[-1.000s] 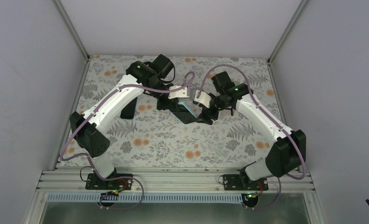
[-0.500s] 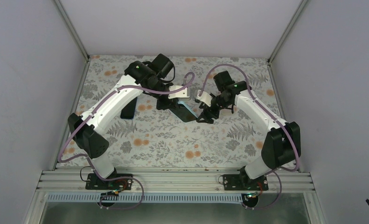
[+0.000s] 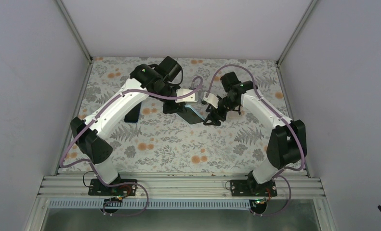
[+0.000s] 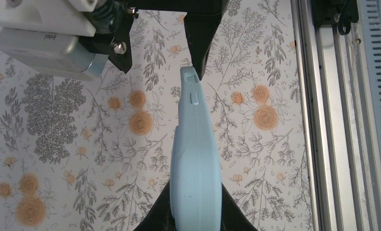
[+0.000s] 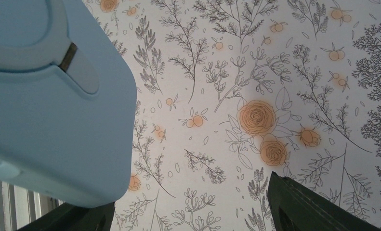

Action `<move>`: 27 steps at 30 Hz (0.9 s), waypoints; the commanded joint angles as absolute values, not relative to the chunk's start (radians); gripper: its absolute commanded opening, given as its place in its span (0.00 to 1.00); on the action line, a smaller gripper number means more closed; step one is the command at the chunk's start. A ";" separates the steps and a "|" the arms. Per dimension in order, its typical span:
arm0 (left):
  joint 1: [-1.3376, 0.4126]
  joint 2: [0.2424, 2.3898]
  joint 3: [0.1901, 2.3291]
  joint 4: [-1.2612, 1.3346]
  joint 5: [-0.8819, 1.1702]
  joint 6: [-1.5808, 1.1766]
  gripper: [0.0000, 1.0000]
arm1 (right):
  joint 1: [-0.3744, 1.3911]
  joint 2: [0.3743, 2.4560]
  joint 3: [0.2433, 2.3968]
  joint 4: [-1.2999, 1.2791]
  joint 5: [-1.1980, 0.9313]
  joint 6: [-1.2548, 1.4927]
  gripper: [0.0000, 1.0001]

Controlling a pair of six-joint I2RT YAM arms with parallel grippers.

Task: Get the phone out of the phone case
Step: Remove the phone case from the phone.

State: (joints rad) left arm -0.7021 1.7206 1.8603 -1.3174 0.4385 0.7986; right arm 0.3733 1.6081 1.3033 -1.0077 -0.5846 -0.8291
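Above the flowered tabletop [image 3: 178, 144], toward its far middle, the left claw [image 4: 195, 220] is clamped on one end of the light-blue phone case [image 4: 195, 159]. It holds the case edge-on and clear of the surface. We judge the phone to be inside it (the wrist views show only blue shell, so we cannot confirm this).

The right claw [image 5: 193, 211] stands wide apart at the case's free end and grips nothing. In its own view one finger [image 5: 77, 216] sits just under the case's corner, while the other is well off to the side over bare cloth. From the left wrist, a black fingertip is right at the case's tip; whether it touches we cannot tell.

The step in hand, as we read it, is for the right claw to take the free end and start peeling shell from phone. To do it well, we would centre the open jaws across the end before closing, as only one finger is near the case. We would catch the soft lip and not the whole thickness, because pinching both layers would lock the phone in. The left grip should stay firm and still so the case can flex away at the far end.

A dark slab [image 3: 133, 113] lies on the tabletop beside the left arm, apart from all this.
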 commanded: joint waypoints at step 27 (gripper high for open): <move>-0.760 1.657 1.806 -1.347 0.502 0.821 0.02 | 0.330 1.582 1.330 -0.987 -0.490 -0.862 0.88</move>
State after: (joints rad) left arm -0.7715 1.6817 1.8252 -1.3659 0.5152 0.8017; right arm 0.3443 1.6993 1.4082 -0.9230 -0.4603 -0.8249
